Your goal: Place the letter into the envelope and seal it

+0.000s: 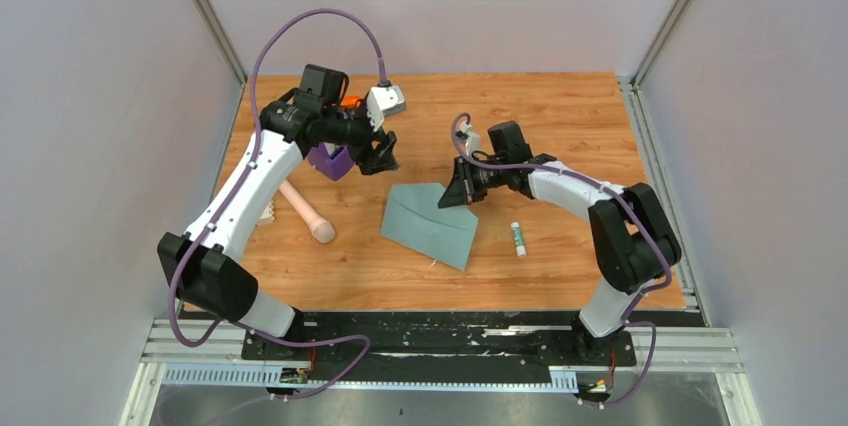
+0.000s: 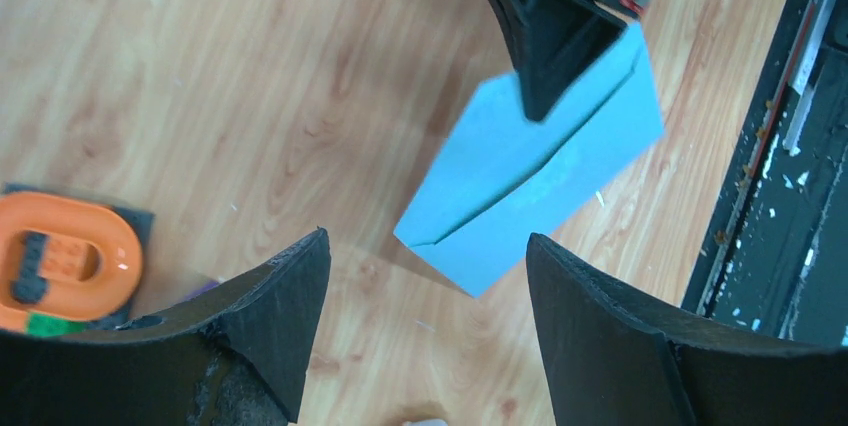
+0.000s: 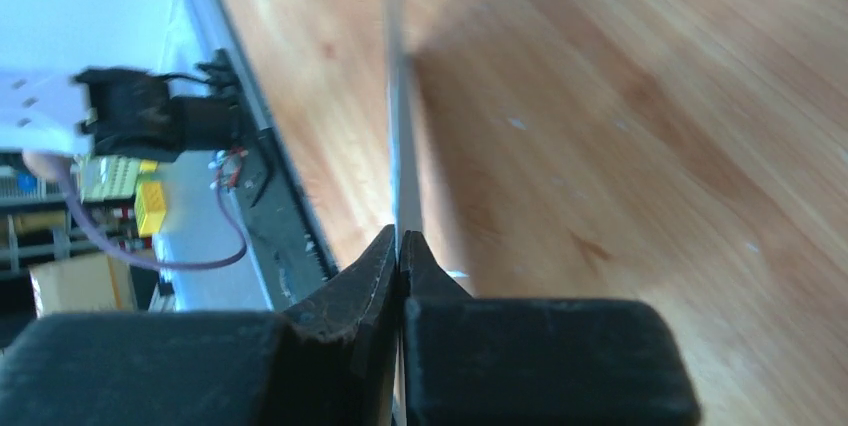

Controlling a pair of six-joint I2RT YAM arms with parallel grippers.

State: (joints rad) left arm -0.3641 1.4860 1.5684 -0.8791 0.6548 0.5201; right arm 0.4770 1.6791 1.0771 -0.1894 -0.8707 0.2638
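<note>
right gripper (image 1: 459, 194): fingers pressed together, pinching the far right edge of the envelope (image 1: 430, 224). in the right wrist view the thin sheet runs edge-on between the closed fingertips (image 3: 385, 256).

left gripper (image 1: 384, 158): fingers spread, nothing between them; it hangs above the worktop (image 1: 560, 116), beyond the envelope's far left corner and apart from it.

envelope: grey-teal, mid worktop, between the two grippers; a fold line crosses its face.

glue stick (image 1: 518, 238): lies near the envelope's right side, not touching. pink cylinder (image 1: 308, 213): lies to the left, near the left arm.
</note>
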